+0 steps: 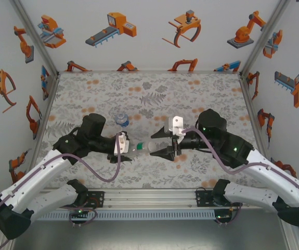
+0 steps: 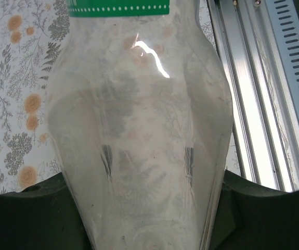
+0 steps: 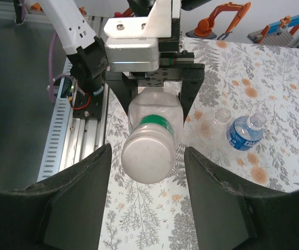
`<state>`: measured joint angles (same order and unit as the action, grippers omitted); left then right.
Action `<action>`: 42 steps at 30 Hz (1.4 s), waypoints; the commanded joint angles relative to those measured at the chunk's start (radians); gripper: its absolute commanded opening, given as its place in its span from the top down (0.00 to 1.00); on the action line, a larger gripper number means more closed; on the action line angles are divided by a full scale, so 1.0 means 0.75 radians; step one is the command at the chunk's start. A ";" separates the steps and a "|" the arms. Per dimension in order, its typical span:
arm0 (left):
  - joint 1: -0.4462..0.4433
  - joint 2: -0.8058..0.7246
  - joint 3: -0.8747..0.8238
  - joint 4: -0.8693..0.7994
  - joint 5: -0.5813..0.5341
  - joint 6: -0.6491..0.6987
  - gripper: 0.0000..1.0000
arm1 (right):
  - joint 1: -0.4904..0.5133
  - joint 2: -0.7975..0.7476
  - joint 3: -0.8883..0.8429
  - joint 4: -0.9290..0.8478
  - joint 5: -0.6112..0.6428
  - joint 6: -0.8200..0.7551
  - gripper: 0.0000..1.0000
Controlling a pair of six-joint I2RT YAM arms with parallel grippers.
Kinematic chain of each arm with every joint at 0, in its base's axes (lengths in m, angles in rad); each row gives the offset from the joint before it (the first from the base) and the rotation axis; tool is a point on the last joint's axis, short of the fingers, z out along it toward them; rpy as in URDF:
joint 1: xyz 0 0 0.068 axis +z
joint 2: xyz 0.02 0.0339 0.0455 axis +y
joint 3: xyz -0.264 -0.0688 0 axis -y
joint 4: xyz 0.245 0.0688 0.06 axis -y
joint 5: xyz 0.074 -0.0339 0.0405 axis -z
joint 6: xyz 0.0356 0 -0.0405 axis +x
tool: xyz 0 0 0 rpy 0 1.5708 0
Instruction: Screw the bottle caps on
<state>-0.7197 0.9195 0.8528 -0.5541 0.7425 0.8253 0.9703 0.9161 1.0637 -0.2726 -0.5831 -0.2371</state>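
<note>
– Left tool (image 3: 155, 103), right tool (image 1: 156, 144): what's held?
– Left clamps one green-labelled clear plastic bottle (image 3: 157, 122) aloft. Right gapes around its round white base (image 3: 148, 159), not touching.
– Others?
– Two on the floral bench (image 3: 274, 78): plain clear bottle (image 3: 214, 124), blue-labelled clear bottle (image 3: 243, 134). I can't tell if they're capped.

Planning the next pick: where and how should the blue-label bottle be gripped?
Probably around the labelled body of the blue-label bottle, jaws level, from the side away from the plain bottle: it stands upright, with the plain one close beside it.
</note>
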 commanded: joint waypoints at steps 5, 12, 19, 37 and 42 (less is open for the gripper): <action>-0.005 0.000 0.043 -0.001 0.055 0.003 1.00 | 0.002 -0.014 -0.033 0.053 0.043 -0.014 0.49; -0.004 -0.002 0.043 -0.001 0.055 0.002 1.00 | 0.007 -0.023 -0.064 0.109 0.081 0.052 0.71; -0.004 -0.003 0.043 0.010 0.016 -0.013 1.00 | 0.005 -0.031 -0.141 0.264 0.390 0.514 1.00; -0.003 -0.022 0.035 0.083 -0.074 -0.101 1.00 | 0.029 0.000 -0.247 0.525 0.690 1.032 0.87; -0.003 -0.013 0.044 0.178 -0.088 -0.222 1.00 | 0.029 0.010 -0.225 0.556 0.754 0.955 0.42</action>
<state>-0.7006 0.9211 0.8532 -0.4759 0.5816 0.6800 0.9974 0.9108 0.8871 0.0368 -0.1333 0.5106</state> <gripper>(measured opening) 0.558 0.546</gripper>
